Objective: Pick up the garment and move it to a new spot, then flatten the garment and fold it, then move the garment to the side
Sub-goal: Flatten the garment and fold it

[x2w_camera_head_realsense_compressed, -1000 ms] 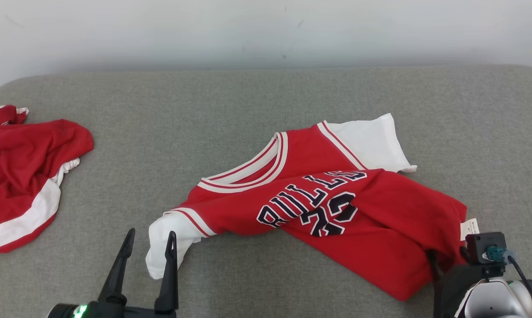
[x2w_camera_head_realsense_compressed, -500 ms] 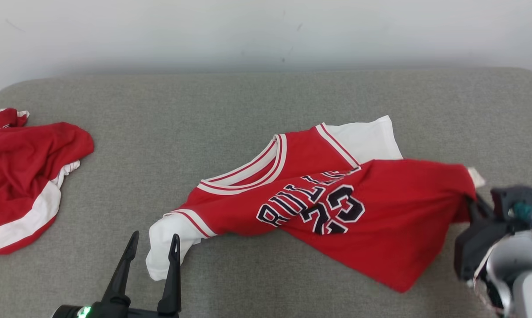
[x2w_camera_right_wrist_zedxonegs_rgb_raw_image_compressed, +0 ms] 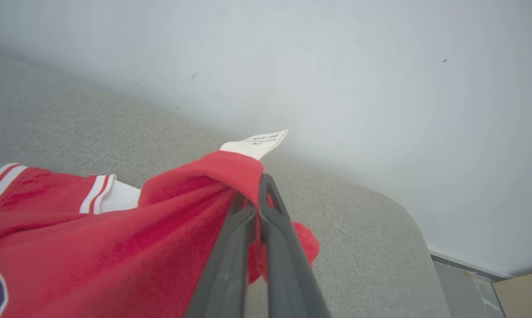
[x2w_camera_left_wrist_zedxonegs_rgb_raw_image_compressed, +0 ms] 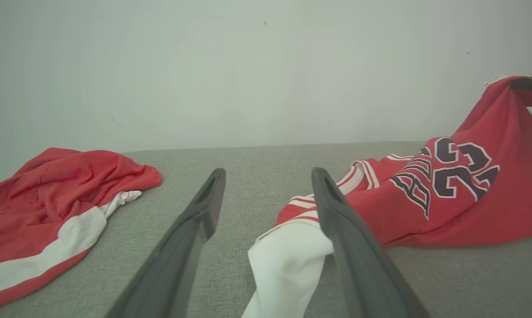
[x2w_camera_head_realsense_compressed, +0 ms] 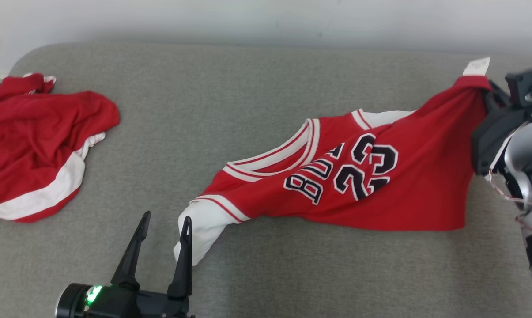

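Our right end effector (x2w_camera_right_wrist_zedxonegs_rgb_raw_image_compressed: 254, 194) at two o'clock pinches the hem of the red-and-white fabric jersey (x2w_camera_head_realsense_compressed: 416, 190), holding it half off the grey cloth surface (x2w_camera_head_realsense_compressed: 248, 110) for moving; our left end effector (x2w_camera_head_realsense_compressed: 166, 216) is spread.

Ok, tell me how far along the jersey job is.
Done: the right gripper is shut on the jersey at the hem corner by the tag. In hand: that corner is raised, but the collar and white sleeve lie on the grey cushion, so the move is not finished. Left: flattening, folding and setting it aside; the left gripper is open, holding nothing, beside the sleeve.
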Controlling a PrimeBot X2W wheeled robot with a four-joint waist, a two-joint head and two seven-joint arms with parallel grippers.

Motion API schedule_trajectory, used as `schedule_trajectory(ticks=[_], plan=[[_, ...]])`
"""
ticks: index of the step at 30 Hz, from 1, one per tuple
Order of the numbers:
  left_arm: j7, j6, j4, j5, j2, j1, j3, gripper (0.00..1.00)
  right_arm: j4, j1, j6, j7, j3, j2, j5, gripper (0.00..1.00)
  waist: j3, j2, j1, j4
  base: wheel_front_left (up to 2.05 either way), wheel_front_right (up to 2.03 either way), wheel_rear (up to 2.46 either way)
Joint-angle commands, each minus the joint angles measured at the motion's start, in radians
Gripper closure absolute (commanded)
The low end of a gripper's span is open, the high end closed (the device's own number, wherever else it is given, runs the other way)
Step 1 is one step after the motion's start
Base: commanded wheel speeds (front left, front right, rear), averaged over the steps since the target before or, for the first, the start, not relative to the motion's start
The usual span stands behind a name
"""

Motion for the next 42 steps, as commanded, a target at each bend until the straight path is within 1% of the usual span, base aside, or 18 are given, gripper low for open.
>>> schedule_trajectory(ticks=[1, 9, 12, 13, 14, 15, 20, 25, 28, 33, 38, 41, 42], plan=[[-0.004, -0.005, -0.006, 0.005, -0.004, -0.016, -0.002, 0.0, 0.028, -0.033, 0.001, -0.015, 0.011, -0.007, -0.003, 1.0, 0.047, 0.0, -0.0001, 0.052, 0.0, 0.0, 0.0], [-0.004, -0.011, -0.017, -0.002, -0.009, -0.051, -0.026, 0.0, 0.226, -0.196, 0.001, -0.098, 0.067, -0.031, -0.023, 1.0, 0.095, 0.0, -0.0001, 0.13, 0.0, 0.0, 0.0], [-0.004, -0.011, -0.02, -0.004, -0.011, -0.059, -0.033, 0.0, 0.292, -0.246, 0.001, -0.15, 0.066, -0.022, -0.024, 1.0, 0.108, 0.0, -0.0001, 0.151, 0.0, 0.0, 0.0], [-0.004, -0.009, -0.021, -0.006, -0.011, -0.064, -0.036, 0.0, 0.332, -0.271, 0.001, -0.197, 0.063, -0.007, -0.024, 1.0, 0.114, 0.0, -0.0001, 0.161, 0.0, 0.0, 0.0], [-0.004, -0.007, -0.021, -0.007, -0.011, -0.065, -0.036, 0.0, 0.348, -0.285, 0.001, -0.225, 0.065, 0.001, -0.021, 0.82, 0.117, 0.0, -0.0001, 0.164, 0.0, 0.0, 0.0], [-0.004, -0.005, -0.022, -0.007, -0.012, -0.066, -0.037, 0.0, 0.362, -0.3, 0.001, -0.249, 0.064, 0.009, -0.023, 0.0, 0.12, 0.0, -0.0001, 0.165, 0.0, 0.0, 0.0], [-0.004, 0.005, -0.019, -0.005, -0.012, -0.068, -0.032, 0.0, 0.409, -0.332, 0.001, -0.321, 0.09, 0.049, -0.003, 0.0, 0.113, 0.0, -0.0001, 0.156, 0.0, 0.0, 0.0], [-0.004, 0.01, -0.019, 0.003, -0.012, -0.057, -0.023, 0.0, 0.41, -0.326, 0.001, -0.34, 0.109, 0.049, 0.04, 0.0, 0.088, 0.0, -0.0001, 0.127, 0.0, 0.0, 0.0], [-0.004, 0.008, -0.016, 0.007, -0.011, -0.046, -0.015, 0.0, 0.395, -0.287, 0.001, -0.319, 0.108, 0.037, 0.076, 0.0, 0.063, 0.0, -0.0001, 0.1, 0.0, 0.0, 0.0], [-0.004, 0.004, -0.012, 0.013, -0.011, -0.031, -0.011, 0.0, 0.341, -0.183, 0.001, -0.249, 0.089, -0.012, 0.141, 0.0, 0.029, 0.0, -0.0001, 0.063, 0.0, 0.0, 0.0], [-0.004, 0.001, -0.008, 0.018, -0.011, -0.017, 0.0, 0.0, 0.233, -0.021, 0.001, -0.24, 0.039, -0.044, 0.188, 0.0, 0.005, 0.0, -0.0001, 0.034, 0.0, 0.0, 0.0], [-0.004, -0.002, -0.007, 0.019, -0.011, -0.006, 0.006, 0.0, 0.165, 0.082, 0.001, -0.244, 0.005, -0.032, 0.213, 0.0, -0.002, 0.0, -0.0001, 0.02, 0.0, 0.0, 0.0], [-0.004, -0.003, -0.006, 0.021, -0.011, -0.005, 0.008, 0.0, 0.136, 0.121, 0.001, -0.237, -0.009, -0.015, 0.212, 0.0, -0.005, 0.0, -0.0001, 0.016, 0.0, 0.0, 0.0]])
